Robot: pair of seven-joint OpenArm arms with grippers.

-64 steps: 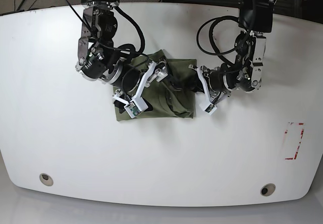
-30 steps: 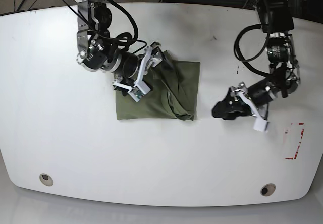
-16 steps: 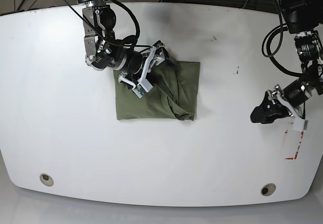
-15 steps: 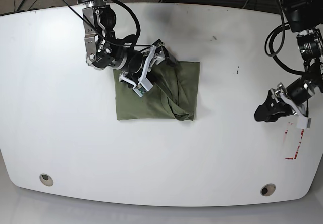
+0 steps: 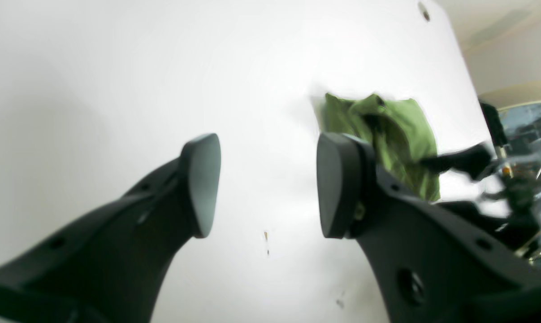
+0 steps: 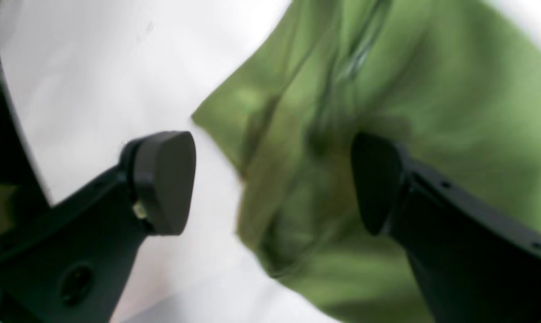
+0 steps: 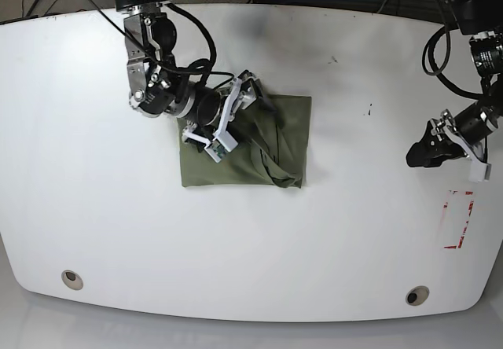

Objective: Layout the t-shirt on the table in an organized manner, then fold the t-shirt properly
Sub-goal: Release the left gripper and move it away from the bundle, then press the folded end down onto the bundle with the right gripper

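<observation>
- In the base view, a small round grommet hole (image 7: 71, 278) sits low on the left of the large glossy white table (image 7: 94, 207), and nothing lies on the tabletop around it.
- Left of centre, the right gripper (image 7: 238, 102) hovers over the upper-left part of the plain olive-green cotton t-shirt (image 7: 275, 129). Its wrist view shows the two dark fingers (image 6: 162, 179) spread wide with bare table and cloth between them, so the claw is released and grasps nothing.
- The t-shirt lies on the table just left of the middle as a compact, roughly square bundle, so the folding looks largely done. Its lower-right corner bunches into a rolled ridge and creases cross the top, so I judge the result untidy. A smoothing pass or a neater last fold may be what is left.
- Whether sleeves or collar are tucked inside cannot be told.
- Far right, the left gripper (image 7: 428, 145) hangs over bare table well apart from the shirt. Its wrist view shows the pads (image 5: 203, 184) parted with nothing between, so it is released too.
- A red tape mark (image 7: 458, 219) lies just below that gripper, near the right edge.
</observation>
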